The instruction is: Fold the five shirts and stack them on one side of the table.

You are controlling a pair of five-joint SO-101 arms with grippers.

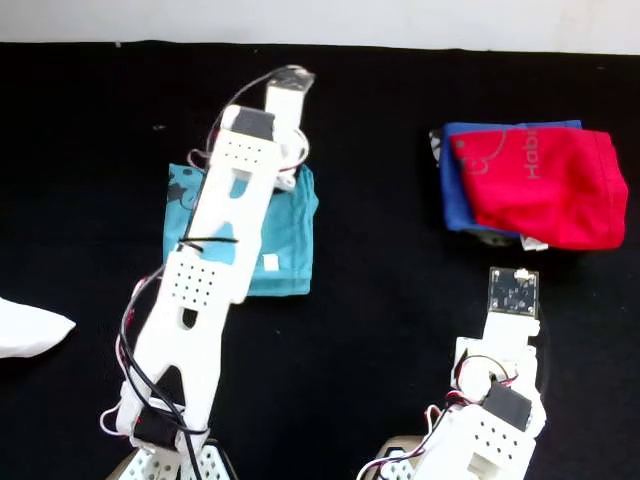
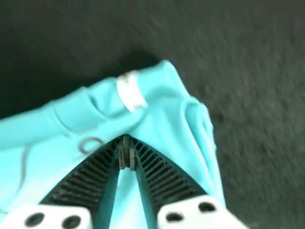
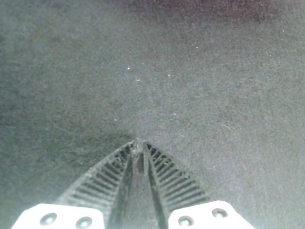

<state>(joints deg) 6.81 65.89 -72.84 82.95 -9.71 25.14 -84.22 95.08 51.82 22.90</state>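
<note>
A teal shirt (image 1: 285,235) lies folded on the black table, left of centre. My left arm stretches over it, and my left gripper (image 2: 125,155) is shut with its tips over the teal shirt (image 2: 162,105) near a corner that carries a white tag (image 2: 129,93). At the far right a folded red shirt (image 1: 550,185) lies on top of a folded blue shirt (image 1: 455,195). A white shirt (image 1: 30,325) pokes in at the left edge. My right arm (image 1: 500,410) is drawn back at the near right. My right gripper (image 3: 138,160) is shut over bare table.
The black tablecloth (image 1: 400,300) covers the whole surface. Open cloth lies between the teal shirt and the red-on-blue stack, and in front of that stack. A pale wall (image 1: 320,18) runs along the table's far edge.
</note>
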